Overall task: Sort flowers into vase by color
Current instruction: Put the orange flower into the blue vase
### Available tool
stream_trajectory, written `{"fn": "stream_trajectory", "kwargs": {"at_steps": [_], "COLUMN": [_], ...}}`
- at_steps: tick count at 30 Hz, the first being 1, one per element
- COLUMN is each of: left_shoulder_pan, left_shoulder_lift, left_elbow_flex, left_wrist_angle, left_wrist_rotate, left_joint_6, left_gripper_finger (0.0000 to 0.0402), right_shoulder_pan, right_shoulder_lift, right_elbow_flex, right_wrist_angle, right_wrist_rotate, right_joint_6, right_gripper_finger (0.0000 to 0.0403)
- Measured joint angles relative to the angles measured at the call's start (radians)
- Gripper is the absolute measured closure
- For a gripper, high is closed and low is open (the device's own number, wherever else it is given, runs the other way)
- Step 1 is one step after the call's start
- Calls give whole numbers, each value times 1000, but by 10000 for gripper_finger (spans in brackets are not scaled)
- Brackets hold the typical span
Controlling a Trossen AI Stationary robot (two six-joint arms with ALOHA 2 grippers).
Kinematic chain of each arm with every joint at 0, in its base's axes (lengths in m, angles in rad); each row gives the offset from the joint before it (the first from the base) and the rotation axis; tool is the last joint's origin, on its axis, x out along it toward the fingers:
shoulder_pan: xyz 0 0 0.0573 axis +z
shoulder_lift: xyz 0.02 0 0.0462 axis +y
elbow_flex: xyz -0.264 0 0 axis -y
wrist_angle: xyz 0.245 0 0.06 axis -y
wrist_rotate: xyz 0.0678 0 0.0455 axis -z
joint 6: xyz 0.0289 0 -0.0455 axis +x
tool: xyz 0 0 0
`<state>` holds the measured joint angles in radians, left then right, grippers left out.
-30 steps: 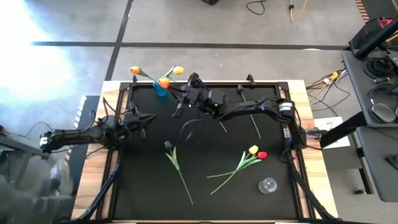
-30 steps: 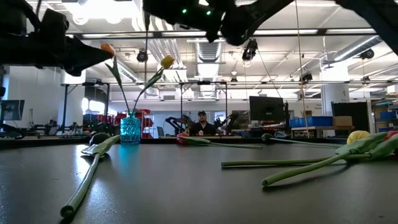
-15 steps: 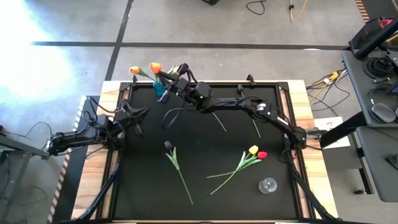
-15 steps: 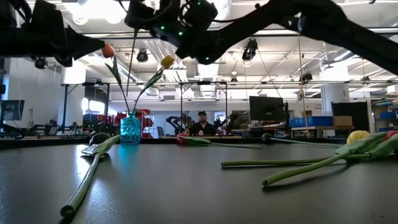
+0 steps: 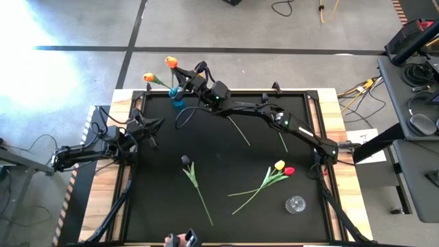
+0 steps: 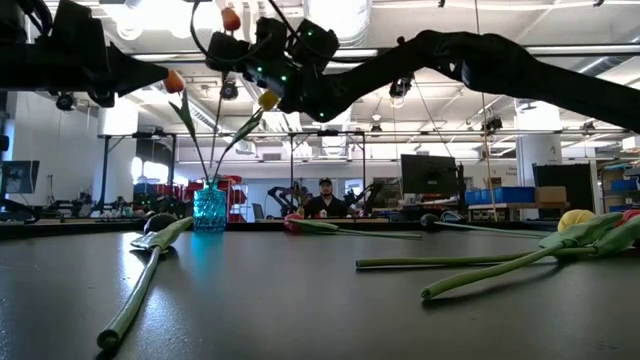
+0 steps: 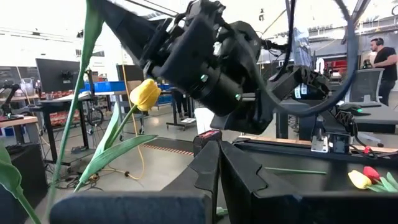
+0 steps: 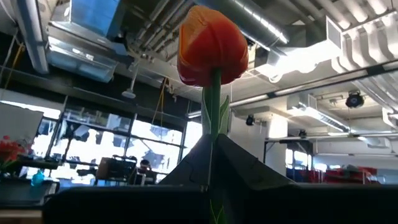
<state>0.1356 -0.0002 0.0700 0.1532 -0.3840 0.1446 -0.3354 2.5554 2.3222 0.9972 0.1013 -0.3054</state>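
1. So far, the blue vase (image 5: 178, 100) at the bench's (image 5: 226, 219) far left corner holds two flowers: an orange tulip (image 5: 148, 77) and a yellow tulip (image 6: 268, 99), whose head shows best in the low and left wrist views.
2. A third flower, an orange-red tulip (image 5: 170, 62), is clamped by its stem in the right hand (image 5: 186, 77), head up, directly above the vase. Judging by this, it is about to be lowered in and is not yet seated.
3. Left to do: a dark tulip (image 5: 186, 160) lies near the middle of the bench, a yellow and red pair (image 5: 283, 167) lies toward the right edge, and two more green stems (image 5: 238, 130) lie near the far edge. The small clear vase (image 5: 295, 204) near the near right corner looks empty, so I judge the job less than half done.
4. The right arm stretches long from the right edge across the far side of the bench, its hand pinched tight on the thin stem and raised over the far left corner.
5. The left hand (image 5: 147, 130) waits at the left edge, fingers (image 7: 211, 165) pressed together on nothing, pointing toward the vase.
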Motion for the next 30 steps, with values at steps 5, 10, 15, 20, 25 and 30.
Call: {"fn": "stream_trajectory", "kwargs": {"at_steps": [5,10,15,20,25,30], "left_shoulder_pan": [0,0,0,0,0,0], "left_shoulder_lift": [0,0,0,0,0,0], "left_elbow_flex": [0,0,0,0,-1,-1], "left_wrist_angle": [1,2,2,3,3,3], "left_wrist_rotate": [0,0,0,0,0,0], "left_joint_6": [-6,-7,-7,-14,-14,-14], "left_gripper_finger": [402,402,402,402,402,402], "right_shoulder_pan": [-12,-15,-18,-31,-38,-38], "right_shoulder_lift": [0,0,0,0,0,0], "right_elbow_flex": [-7,-8,-12,-23,-31,-31], "right_wrist_angle": [-18,-57,-57,-60,-95,-149], "right_wrist_rotate": [1,1,0,-5,-5,2], "right_joint_6": [19,19,33,70,94,127], "right_gripper_finger": [394,394,394,394,394,387]}}
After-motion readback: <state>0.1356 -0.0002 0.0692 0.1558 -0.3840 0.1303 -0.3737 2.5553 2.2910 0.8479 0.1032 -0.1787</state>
